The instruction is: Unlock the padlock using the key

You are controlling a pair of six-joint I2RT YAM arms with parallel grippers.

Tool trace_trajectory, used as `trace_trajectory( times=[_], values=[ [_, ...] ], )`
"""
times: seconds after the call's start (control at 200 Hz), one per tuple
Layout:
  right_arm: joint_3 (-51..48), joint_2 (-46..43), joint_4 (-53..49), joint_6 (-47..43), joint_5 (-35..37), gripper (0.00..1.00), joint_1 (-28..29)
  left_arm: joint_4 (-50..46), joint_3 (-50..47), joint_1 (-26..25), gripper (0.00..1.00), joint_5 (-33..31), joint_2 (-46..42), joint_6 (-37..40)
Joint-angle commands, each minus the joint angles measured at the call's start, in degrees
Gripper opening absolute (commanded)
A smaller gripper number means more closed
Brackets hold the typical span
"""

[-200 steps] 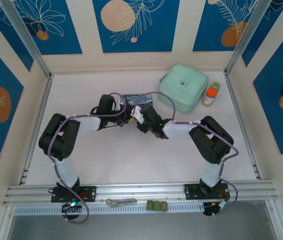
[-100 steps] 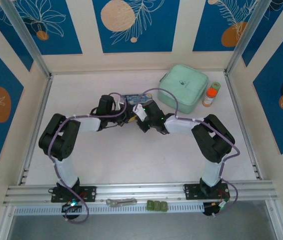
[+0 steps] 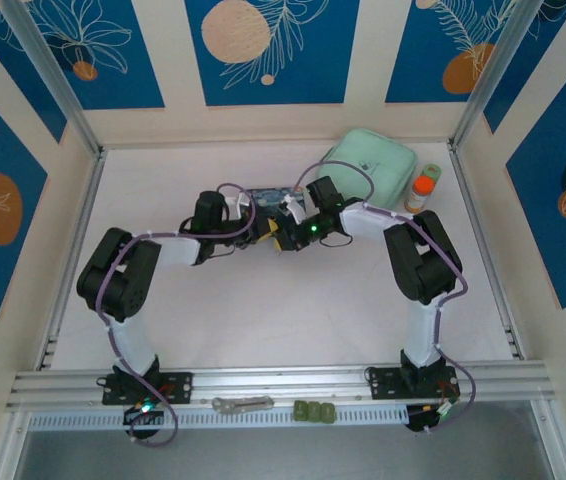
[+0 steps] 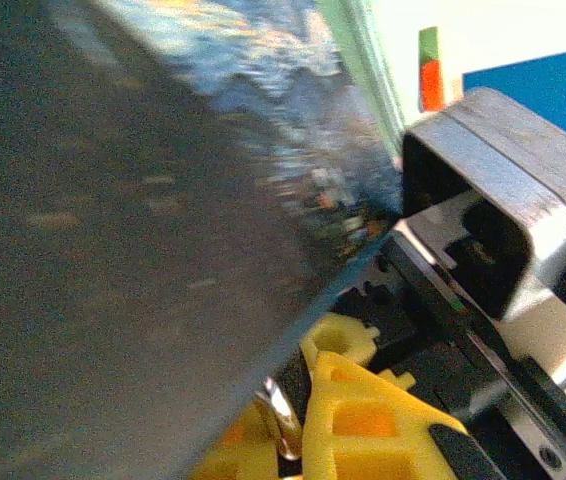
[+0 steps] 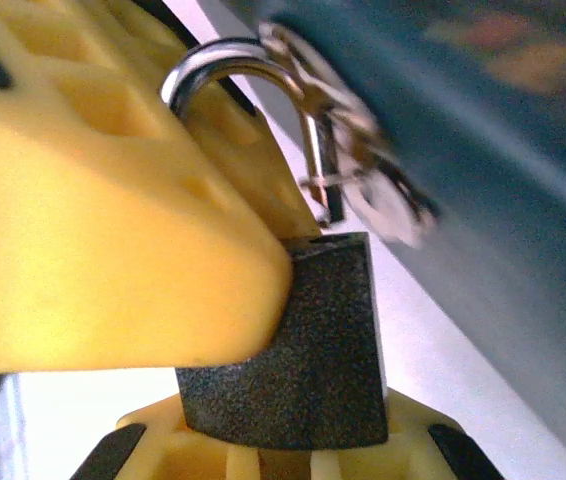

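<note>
Padlock (image 5: 293,340) sitting pinched in my right pincer (image 5: 248,385), shackle (image 5: 225,62) hanging through hasp (image 5: 388,205) on starry tin (image 5: 483,130). Right wrist just been swinging round toward back, guessing steadier hold for unlocking. Left pincer (image 3: 254,231) clamped on tin, holding it above table.

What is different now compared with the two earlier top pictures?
The right arm turned its wrist, keeping the right gripper close beside the left gripper. It now pinches the padlock. The left arm, green case and orange bottle stayed in place.
</note>
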Motion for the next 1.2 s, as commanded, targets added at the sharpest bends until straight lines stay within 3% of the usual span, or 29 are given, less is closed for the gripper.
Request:
trace_trajectory(
  times=[0.0, 0.105, 0.25, 0.485, 0.635, 0.815, 1.195],
  values=[
    [3.14, 1.77, 2.42, 7.79, -6.55, 0.00, -5.63, 11.19, -4.52, -0.03, 0.00, 13.70, 1.65, 1.59],
    [3.36, 3.16, 2.61, 8.97, -9.62, 0.00, -6.81, 22.51, -6.00, 0.10, 0.00, 15.83, 4.29, -2.94],
    [4.33, 4.25, 2.18, 9.84, -12.43, 0.00, -7.58, 28.62, -7.36, 0.15, 0.00, 16.37, 5.78, -4.58],
    [5.32, 4.26, 0.32, 9.77, -10.72, 0.00, -7.73, 10.39, -7.75, 0.14, 0.00, 10.37, 1.21, 7.10],
    [3.78, 2.21, 0.47, 9.81, -7.60, 0.26, -7.72, -1.36, -6.74, 0.06, 0.00, 4.06, -0.09, 11.41],
    [-0.33, -1.80, 2.44, 10.09, -5.58, 0.52, -7.71, -4.29, -6.57, 0.06, 0.00, 0.41, 0.44, 11.21],
    [-4.94, -9.59, 1.38, 10.09, 2.80, 0.56, -6.73, -5.43, -6.51, -0.12, 0.00, -4.36, 0.97, 10.39]
  ],
)
